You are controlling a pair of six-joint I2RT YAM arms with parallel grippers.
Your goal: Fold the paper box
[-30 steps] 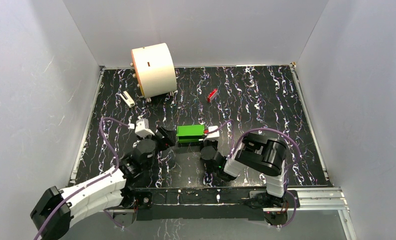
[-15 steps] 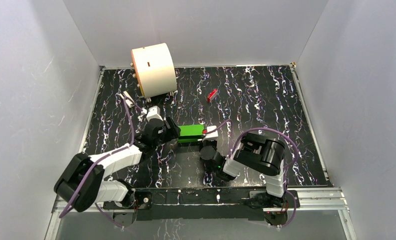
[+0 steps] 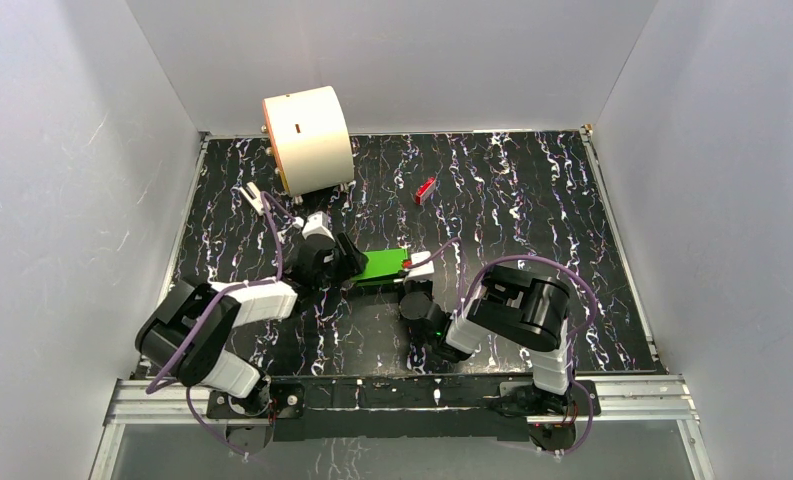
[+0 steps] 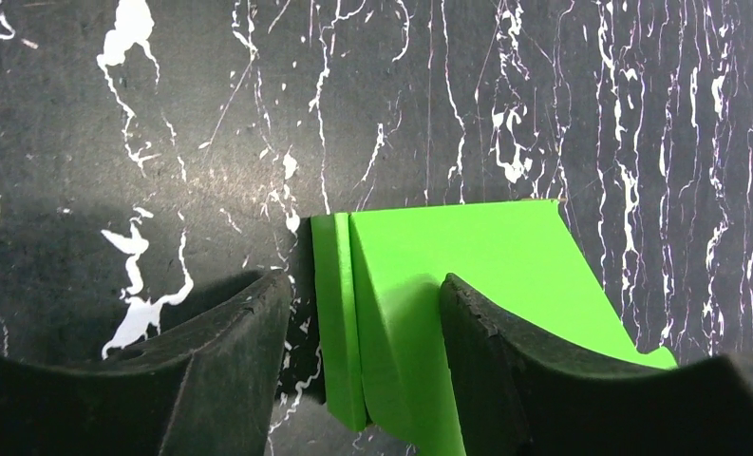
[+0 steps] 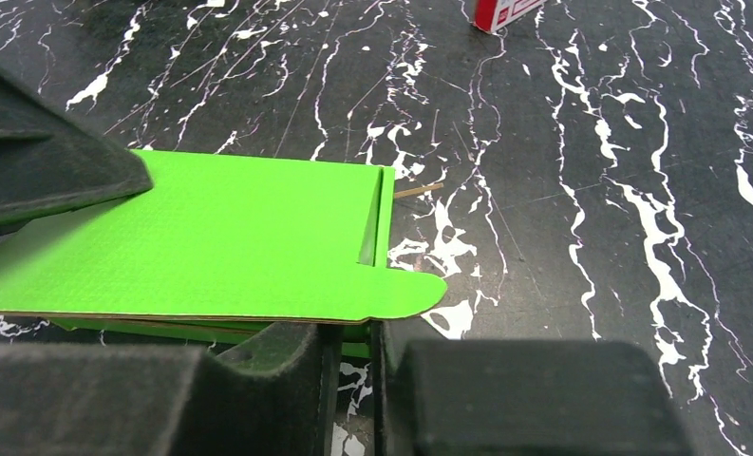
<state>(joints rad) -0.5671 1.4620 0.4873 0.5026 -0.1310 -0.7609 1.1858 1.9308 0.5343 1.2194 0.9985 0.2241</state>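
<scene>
Left arm (image 3: 222, 315) drew in (elbow bent), claw (image 4: 363, 294) astride paper box (image 4: 477, 247).

Cream cylinder (image 3: 307, 140) blocks back-left corner; red block (image 3: 425, 190) beyond paper box (image 3: 382, 265).

Left pincer (image 4: 363, 285) reached paper box (image 4: 467, 247)

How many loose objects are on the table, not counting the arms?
4: the green paper box at the centre; a cream cylinder far left; a small red block far centre; a small white piece beside the cylinder. Others may be hidden.
</scene>
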